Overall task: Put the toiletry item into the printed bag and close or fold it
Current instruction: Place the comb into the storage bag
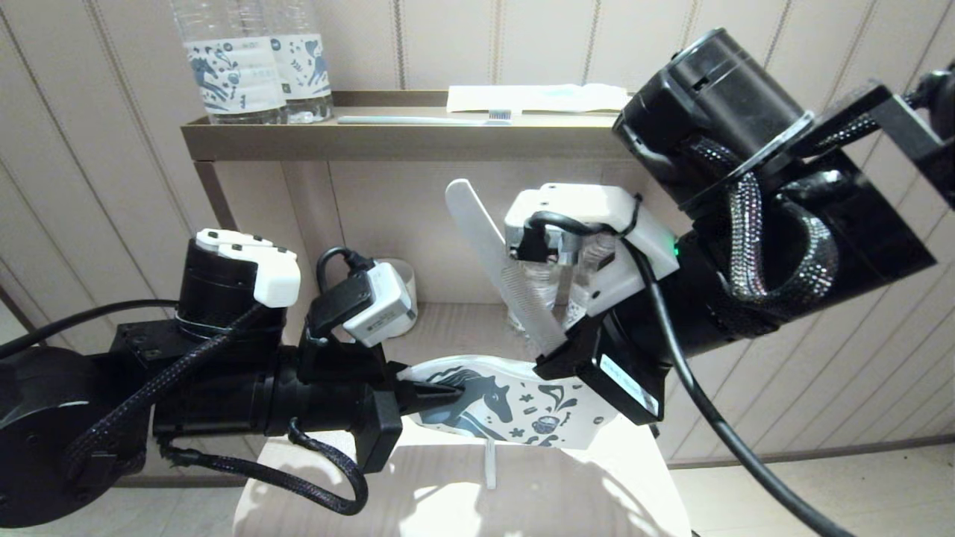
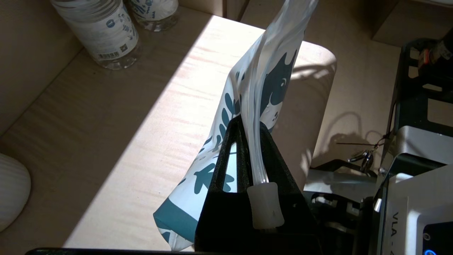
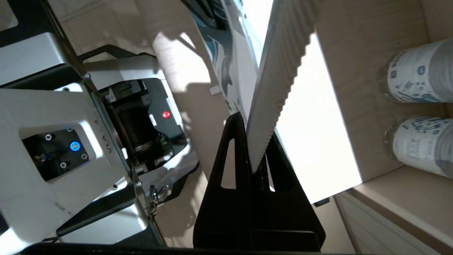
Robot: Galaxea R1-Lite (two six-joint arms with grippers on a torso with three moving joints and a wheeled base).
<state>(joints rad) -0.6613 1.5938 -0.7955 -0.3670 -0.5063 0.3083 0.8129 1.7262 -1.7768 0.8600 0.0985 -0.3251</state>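
Left gripper (image 1: 429, 394) pressed together on the zip-strip edge of the printed bag (image 1: 522, 414), pinching it; bag held clear of the light wooden tabletop (image 1: 462, 500), extending from the jaw tips toward the right gripper. In left wrist view, bag (image 2: 262, 81) seen rising out past the fingertips, clear zip strip running between them.

Right gripper (image 1: 552, 347) closed on one end of the toiletry item (image 1: 496, 257), a white toothed stick; item projecting up and away from the jaws, rounded tip uppermost, lower end just above the bag's edge. Not inside the bag. In right wrist view, item (image 3: 279, 81) clamped between the dark fingers.

Water bottles (image 3: 417, 76) standing beyond the jaws.
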